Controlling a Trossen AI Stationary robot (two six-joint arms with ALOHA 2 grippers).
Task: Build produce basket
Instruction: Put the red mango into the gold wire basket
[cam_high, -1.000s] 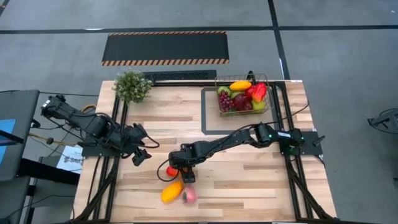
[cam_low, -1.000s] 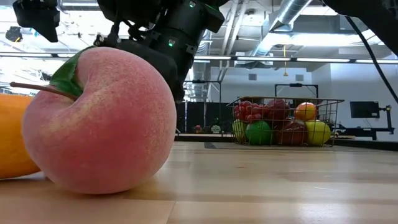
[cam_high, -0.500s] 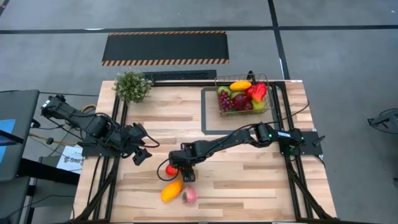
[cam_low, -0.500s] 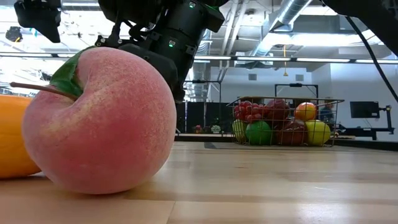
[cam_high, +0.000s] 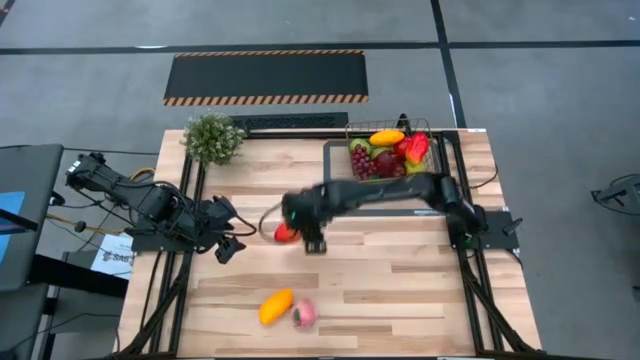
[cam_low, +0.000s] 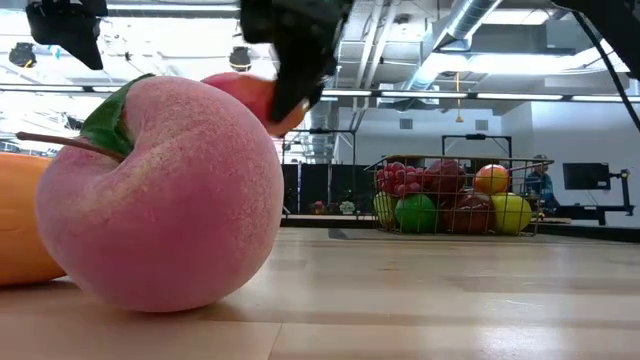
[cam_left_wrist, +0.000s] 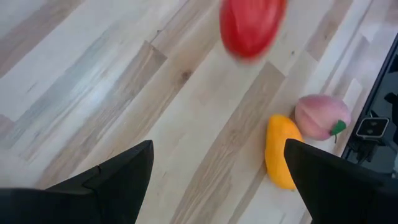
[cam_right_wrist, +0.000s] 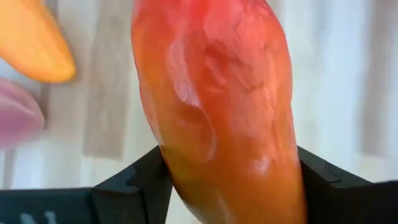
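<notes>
The right claw (cam_high: 292, 228), clamped on a red-orange fruit (cam_high: 285, 232) held above the worktop (cam_high: 380, 280), is mid-carry toward the basket (cam_high: 390, 152) at the far right and next needs lowering inside, while the left claw (cam_high: 228, 244) waits spread apart at the left edge.

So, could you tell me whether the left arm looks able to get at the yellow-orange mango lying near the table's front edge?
Probably yes. The left gripper is open and holds nothing, and bare wood lies between it and the yellow-orange mango. Only the pink peach sits beside it, on its far side.
</notes>
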